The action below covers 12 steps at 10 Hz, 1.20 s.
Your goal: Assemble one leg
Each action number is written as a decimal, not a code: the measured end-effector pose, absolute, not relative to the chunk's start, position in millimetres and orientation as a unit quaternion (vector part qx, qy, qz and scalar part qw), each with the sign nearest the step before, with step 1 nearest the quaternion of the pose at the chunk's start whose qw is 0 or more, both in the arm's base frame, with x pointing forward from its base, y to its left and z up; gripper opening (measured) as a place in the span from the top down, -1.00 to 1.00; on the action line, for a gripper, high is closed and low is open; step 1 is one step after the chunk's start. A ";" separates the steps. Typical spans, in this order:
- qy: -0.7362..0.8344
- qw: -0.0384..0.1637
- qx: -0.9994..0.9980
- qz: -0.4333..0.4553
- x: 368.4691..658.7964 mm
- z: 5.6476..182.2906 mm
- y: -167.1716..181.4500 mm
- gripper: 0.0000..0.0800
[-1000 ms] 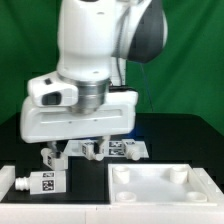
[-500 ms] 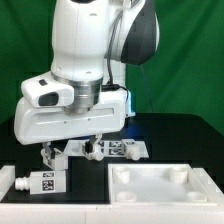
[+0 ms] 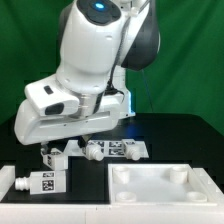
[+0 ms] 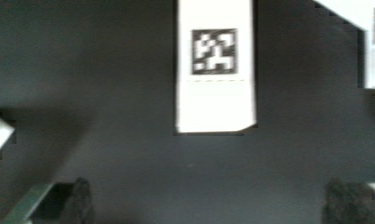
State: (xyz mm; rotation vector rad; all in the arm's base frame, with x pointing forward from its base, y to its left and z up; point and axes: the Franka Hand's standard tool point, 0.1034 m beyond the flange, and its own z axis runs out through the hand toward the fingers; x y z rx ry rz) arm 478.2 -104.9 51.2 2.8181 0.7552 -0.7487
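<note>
The two-finger gripper is spread wide and empty, its dark fingers hanging over the bare black table. In the wrist view a long white tagged strip lies beyond the gap, untouched; whether it is a leg cannot be told. In the exterior view a short chunky white plastic leg with a square tag lies on its side at about seven o'clock. A wide white tray-like board sits at five o'clock, and more tagged white pieces line up at six o'clock under the arm.
</note>
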 end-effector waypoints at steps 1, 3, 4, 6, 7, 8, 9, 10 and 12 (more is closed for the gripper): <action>0.249 0.065 0.927 -0.273 477.2 49.5 -102.8 -0.62; 0.245 0.068 0.906 -0.338 473.7 42.3 -101.1 -0.62; 0.241 0.073 0.894 -0.371 471.4 29.6 -111.0 -0.62; 0.251 0.107 0.864 -0.423 464.9 25.9 -126.6 -0.62; 0.252 0.106 0.864 -0.424 463.2 21.3 -127.3 -0.62; 0.252 0.106 0.864 -0.423 463.8 21.6 -127.2 -0.62; 0.252 0.106 0.864 -0.423 463.8 21.6 -126.9 -0.62; 0.252 0.106 0.864 -0.423 463.6 21.4 -127.0 -0.62; 0.241 0.108 0.863 -0.431 453.8 19.2 -130.6 -0.62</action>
